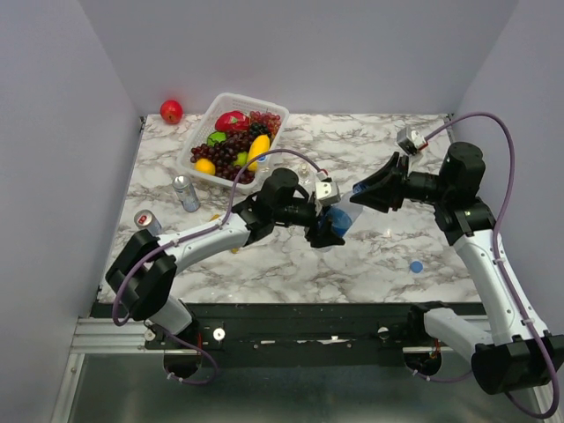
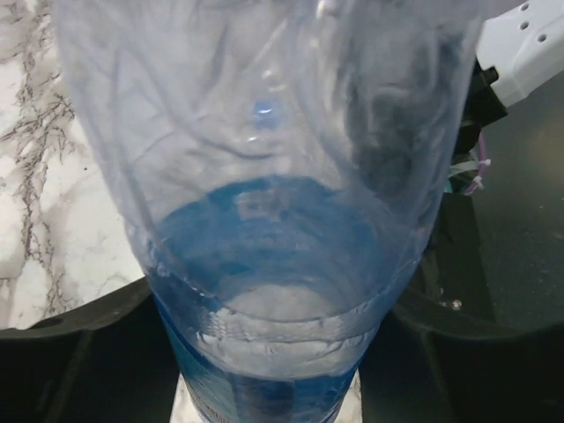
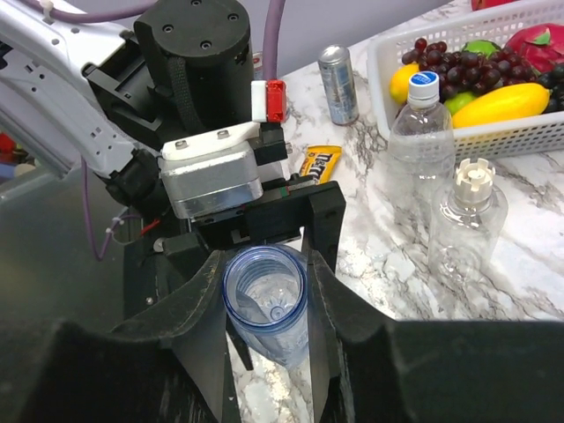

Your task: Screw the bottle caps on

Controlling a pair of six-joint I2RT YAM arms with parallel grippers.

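— Right wrist view puts the blue-tinted bottle [image 3: 264, 304] end-on to us. Its round rim, which we take for the open mouth, sits between the jaws of the right gripper [image 1: 359, 191]. Where is it held?

— Off the table [image 1: 370, 141], in the air between the two arms. The left gripper [image 1: 328, 229] is clamped round its body, and the left wrist picture is filled with it.

— And the right one, is it squeezing?

— Its jaws stand one on either side of the rim. We cannot tell whether they press on it or only flank it.

— The long axis?

— Tilted rather than upright. It runs from the left gripper toward the right one, rim facing the right arm.

— We see no cap on that rim.

— None. The plain blue cap [image 1: 415, 266] lies on the table on the right arm's side. It is closer to the bases than the right gripper is, and well apart from the bottle. We judge the right arm the nearer one to fetch it.
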